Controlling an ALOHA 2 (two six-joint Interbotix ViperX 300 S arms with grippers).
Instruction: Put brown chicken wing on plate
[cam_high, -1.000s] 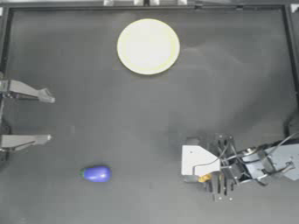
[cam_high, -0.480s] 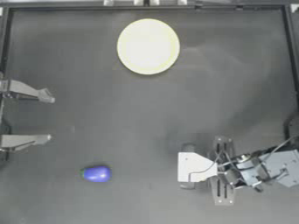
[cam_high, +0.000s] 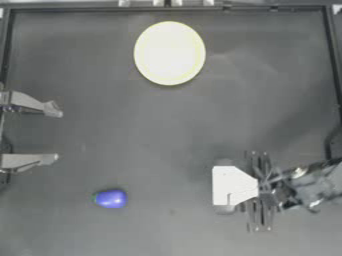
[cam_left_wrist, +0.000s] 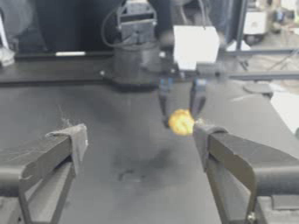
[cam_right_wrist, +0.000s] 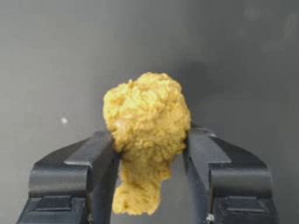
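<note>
1. Top view: the plate lies flat on the dark table toward twelve o'clock, bare and well apart from everything else. The right gripper sits toward four o'clock, its arm reaching in from the three o'clock side; its pale wrist block hides whatever lies under it, so the brown chicken wing cannot be seen here. A rounded blue-purple object rests alone on the table toward seven o'clock. The left gripper is parked at the nine o'clock edge with its two fingers spread wide and nothing between them.

2. Left wrist view: the left gripper's own jaws stand wide apart over bare table. Farther across the surface the right gripper points straight down, and the brown chicken wing shows as a yellow lump between its thin fingertips. Whether the wing touches the table or hangs just above it cannot be told.

3. Right wrist view: the right gripper is pinching the brown chicken wing. Both dark jaws press against the sides of the lumpy yellow-orange piece, its broad end reaching beyond the fingertips and its narrow end running back between the jaws. Only plain table lies behind it.
</note>
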